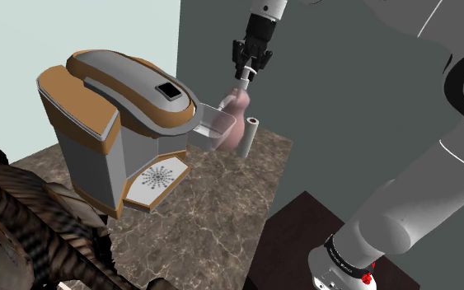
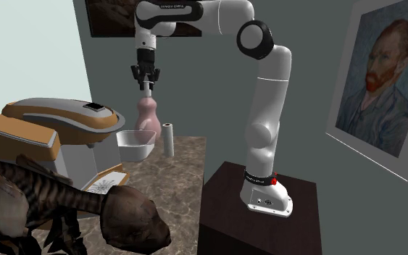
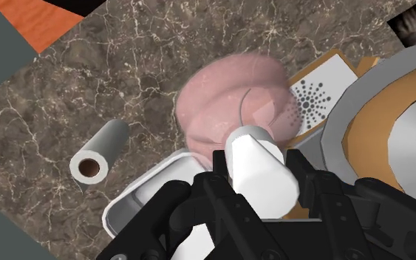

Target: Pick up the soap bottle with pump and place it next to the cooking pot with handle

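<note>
Wrist view, fingers (image 3: pixel 309 185) clasping pump (image 3: pixel 261 173) of pink soap bottle (image 3: pixel 221 103), shoulder view, tray (image 1: pixel 212 125) partly hiding bottle

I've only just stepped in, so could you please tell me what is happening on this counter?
The arm's black claw is shut on the white pump of a pink soap bottle, upright at the back of the marble counter. A white basin sits right beside it, with a small roll and a coffee machine nearby. Whether the bottle is lifted cannot be told.
</note>
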Motion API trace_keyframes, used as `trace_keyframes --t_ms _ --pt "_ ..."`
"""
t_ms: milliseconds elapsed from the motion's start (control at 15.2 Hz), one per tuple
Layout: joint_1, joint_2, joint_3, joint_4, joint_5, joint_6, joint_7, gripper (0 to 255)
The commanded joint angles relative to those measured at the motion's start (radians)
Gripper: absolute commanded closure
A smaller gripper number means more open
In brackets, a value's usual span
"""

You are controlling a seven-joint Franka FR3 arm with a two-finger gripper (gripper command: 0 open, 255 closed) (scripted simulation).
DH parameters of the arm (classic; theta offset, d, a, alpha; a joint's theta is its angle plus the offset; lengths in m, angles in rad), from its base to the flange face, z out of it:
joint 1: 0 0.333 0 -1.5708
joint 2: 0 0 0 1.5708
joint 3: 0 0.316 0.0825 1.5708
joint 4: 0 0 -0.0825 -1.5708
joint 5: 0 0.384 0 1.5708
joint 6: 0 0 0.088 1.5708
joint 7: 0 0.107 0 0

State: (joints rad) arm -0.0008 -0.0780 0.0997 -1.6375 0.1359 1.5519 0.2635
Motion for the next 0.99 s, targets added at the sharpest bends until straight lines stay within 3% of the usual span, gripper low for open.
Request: trace_keyframes --t_ms 0,924 --pt "0.0 -0.008 0.0 -0.035 0.001 0.028 -0.003 255" --pt "0.002 -0.032 0.003 -0.25 0.006 0.218 -0.026 255"
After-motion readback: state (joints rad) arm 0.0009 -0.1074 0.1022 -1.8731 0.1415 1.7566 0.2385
